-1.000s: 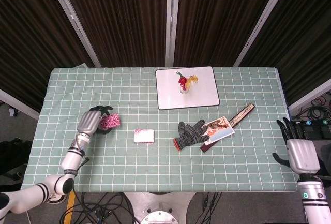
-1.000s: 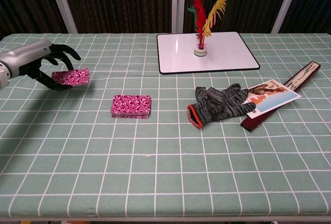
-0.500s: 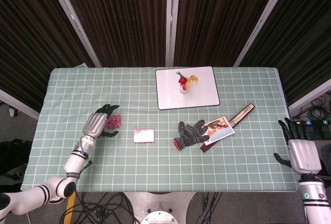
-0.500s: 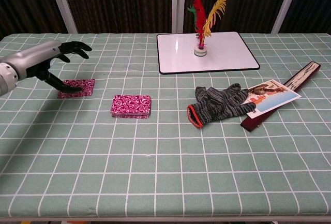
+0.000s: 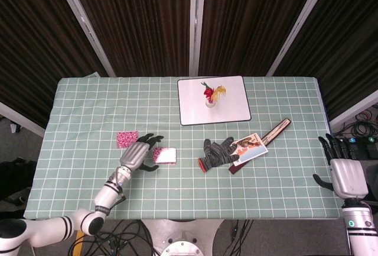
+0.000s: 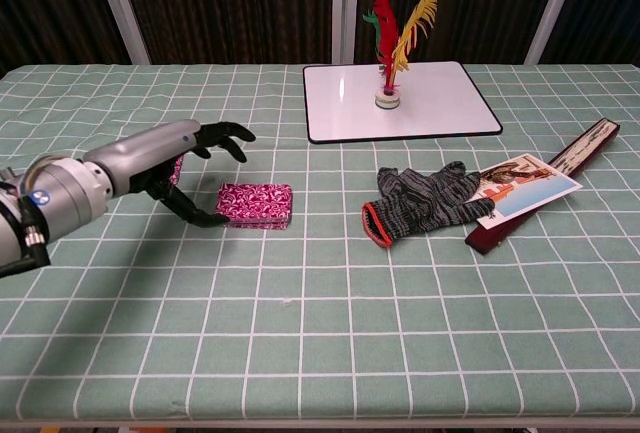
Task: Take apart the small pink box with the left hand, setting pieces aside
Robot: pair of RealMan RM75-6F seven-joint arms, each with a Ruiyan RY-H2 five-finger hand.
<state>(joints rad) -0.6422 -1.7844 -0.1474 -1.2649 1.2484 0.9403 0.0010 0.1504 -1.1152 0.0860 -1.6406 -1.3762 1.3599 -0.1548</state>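
The pink box lies in two pieces on the green checked cloth. One patterned piece (image 5: 127, 139) lies flat at the left, mostly hidden behind my forearm in the chest view. The other piece, a pink patterned box part (image 5: 165, 155) (image 6: 254, 205), sits nearer the middle. My left hand (image 5: 139, 153) (image 6: 196, 169) hovers just left of that part, fingers spread, empty, its fingertips close to the part's left edge. My right hand (image 5: 341, 169) hangs off the table's right side, fingers apart, holding nothing.
A striped grey glove (image 6: 424, 197) lies right of centre, beside a picture card (image 6: 520, 182) and a dark flat stick (image 6: 545, 181). At the back stands a white board (image 6: 397, 101) bearing a feathered shuttlecock (image 6: 393, 38).
My left hand set the pink piece down at the left, let go of it, and moved right to the other box part. The right hand stayed put.
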